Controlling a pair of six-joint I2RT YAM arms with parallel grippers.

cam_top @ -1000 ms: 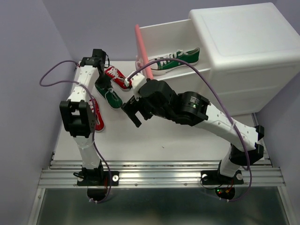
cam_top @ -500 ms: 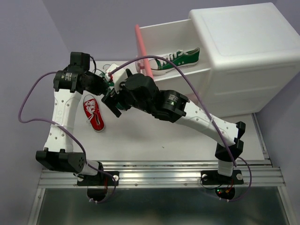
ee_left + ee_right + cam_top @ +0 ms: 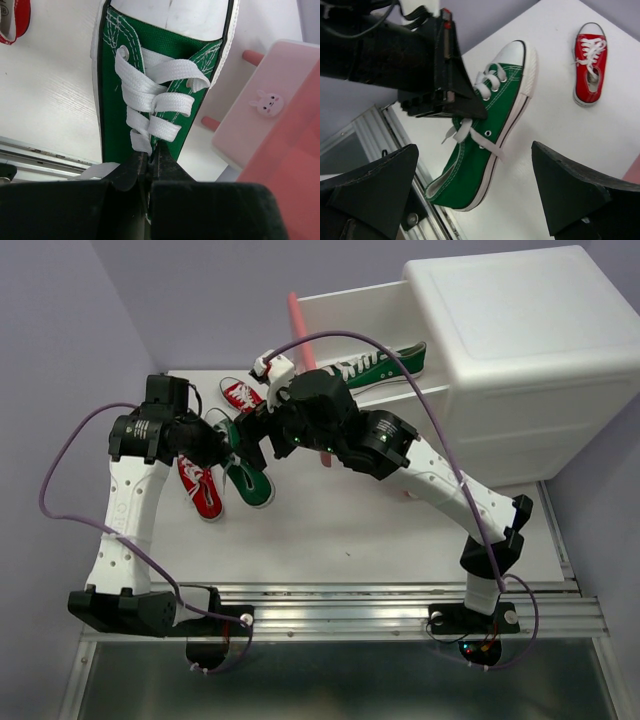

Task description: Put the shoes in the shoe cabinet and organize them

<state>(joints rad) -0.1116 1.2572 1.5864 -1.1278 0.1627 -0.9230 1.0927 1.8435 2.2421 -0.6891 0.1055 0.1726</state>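
Centre frame, left gripper (image 3: 150,159) pinches the green shoe (image 3: 160,95) at its laces, right gripper (image 3: 475,192) spread wide; next, probably a handover to the right gripper.

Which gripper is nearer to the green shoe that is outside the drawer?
Left. The left gripper is shut on the green shoe at its laces; the right gripper is open above it, not touching.
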